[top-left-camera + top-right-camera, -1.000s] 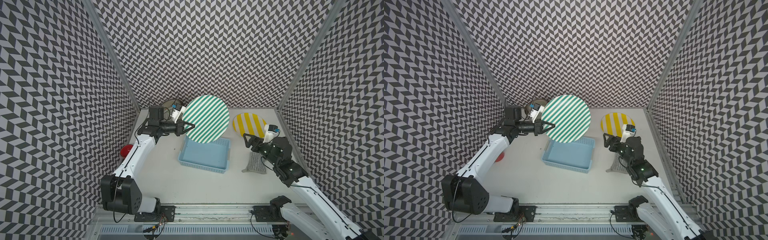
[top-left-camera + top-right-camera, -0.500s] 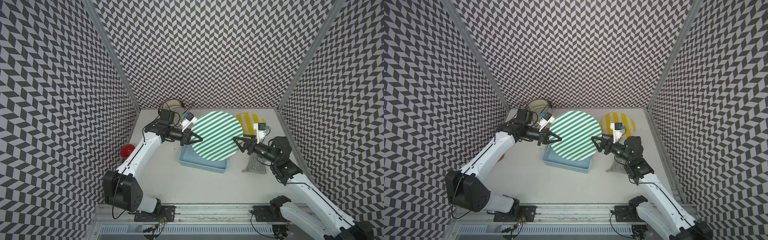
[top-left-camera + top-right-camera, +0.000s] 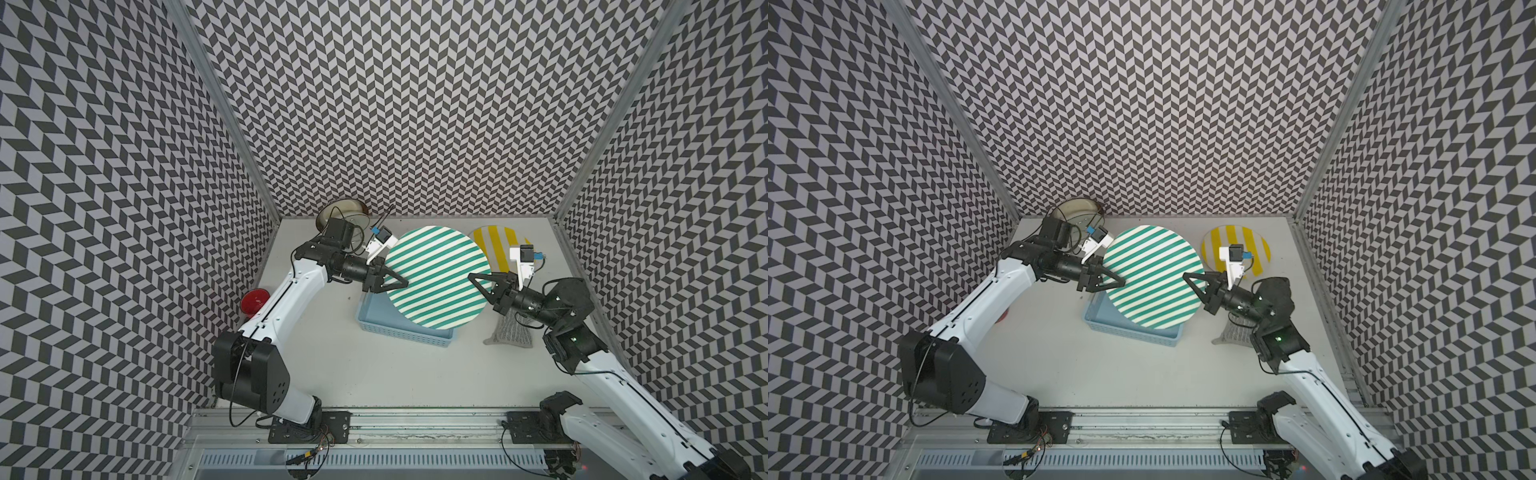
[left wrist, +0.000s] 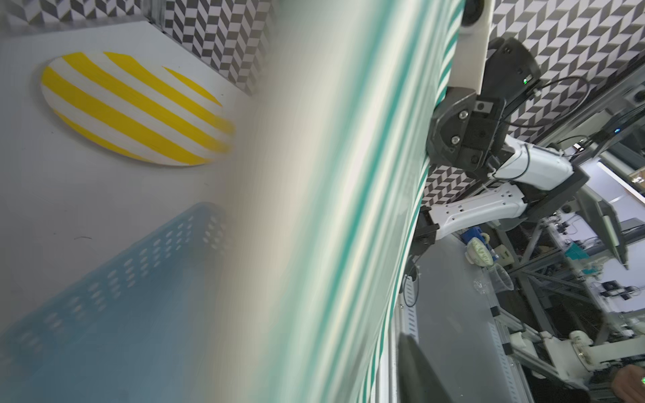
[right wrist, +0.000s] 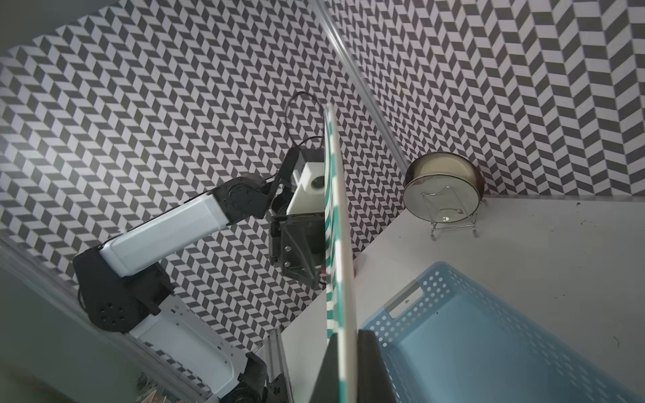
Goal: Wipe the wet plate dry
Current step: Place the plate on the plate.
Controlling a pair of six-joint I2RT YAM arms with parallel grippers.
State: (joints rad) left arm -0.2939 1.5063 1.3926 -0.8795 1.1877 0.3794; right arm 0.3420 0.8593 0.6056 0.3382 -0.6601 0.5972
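Green-striped plate (image 3: 436, 278) over blue basket (image 3: 399, 331), right fingers (image 5: 373, 370) pinching its rim, left fingers (image 4: 415, 370) spread around opposite rim

The large plate (image 3: 436, 278) carries thin stripes, green and cream-white. The smaller plate (image 3: 495, 244) has wider stripes, yellow and white. The basket (image 3: 401, 330) is light blue, with rows of small holes in its walls. The cloth (image 3: 510, 332) is grey with a fine grid weave. The small round object (image 3: 254, 300) is red. The metal bowl (image 5: 443, 185) shines brownish-gold. The walls (image 3: 415, 104) show a chevron pattern, dark grey on pale grey. The table (image 3: 374, 374) is plain off-white.
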